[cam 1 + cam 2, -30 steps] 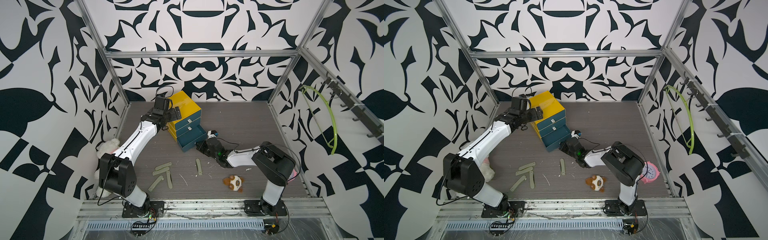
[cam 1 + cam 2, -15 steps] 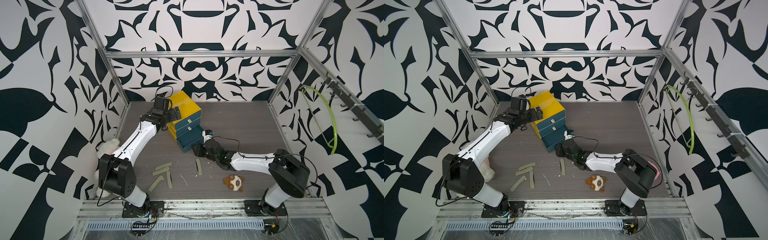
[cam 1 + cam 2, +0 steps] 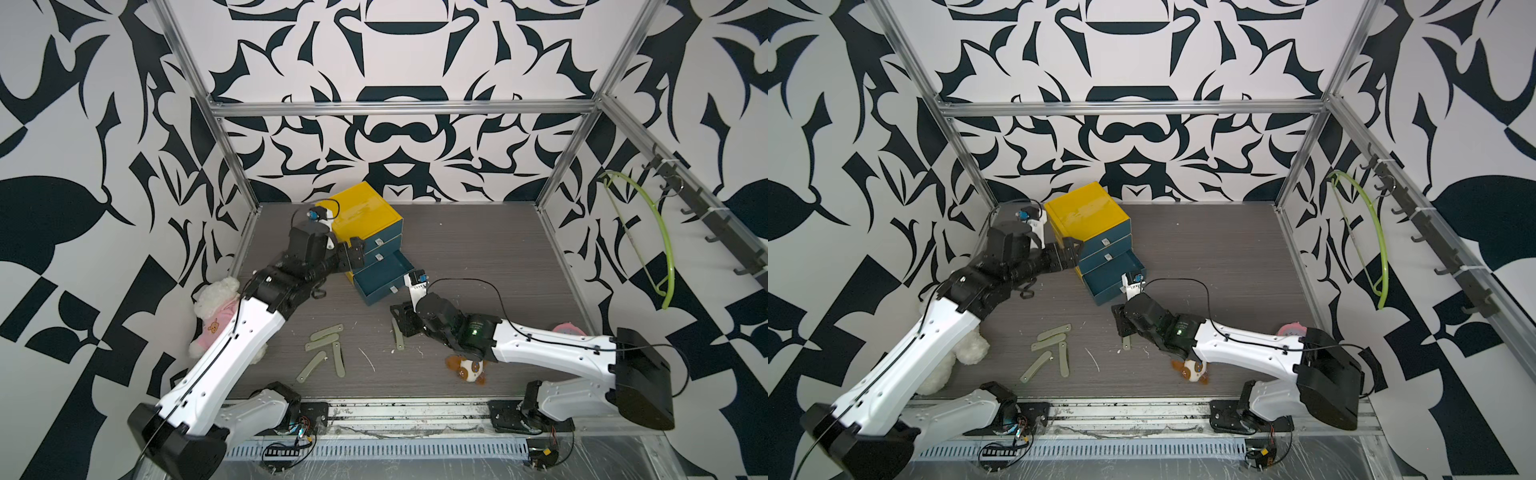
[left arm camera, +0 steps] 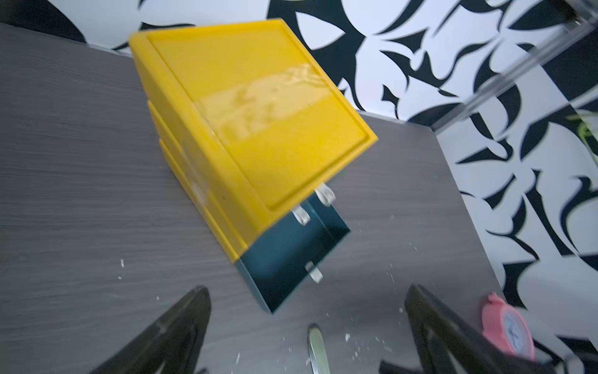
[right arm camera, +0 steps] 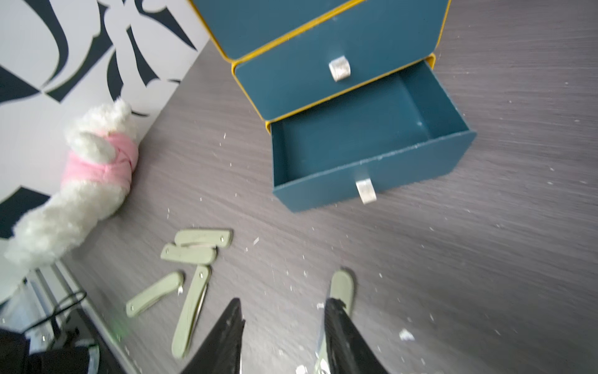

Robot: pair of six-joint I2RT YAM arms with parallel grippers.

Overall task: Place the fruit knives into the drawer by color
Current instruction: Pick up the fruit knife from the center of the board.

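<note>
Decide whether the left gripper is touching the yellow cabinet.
Apart. The left wrist view shows bare tabletop between the left gripper and the yellow cabinet.

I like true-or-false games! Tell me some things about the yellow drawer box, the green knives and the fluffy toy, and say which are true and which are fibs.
1. The bottom drawer is pulled out, with nothing showing inside. True.
2. The fruit knives on the table are pink. False: the ones in view are olive green.
3. The right gripper holds a knife in the air. False: its jaws stand apart, and the lone knife lies on the table.
4. The white plush toy wears pink. True.
5. The left gripper is shut. False: it is open wide.
</note>
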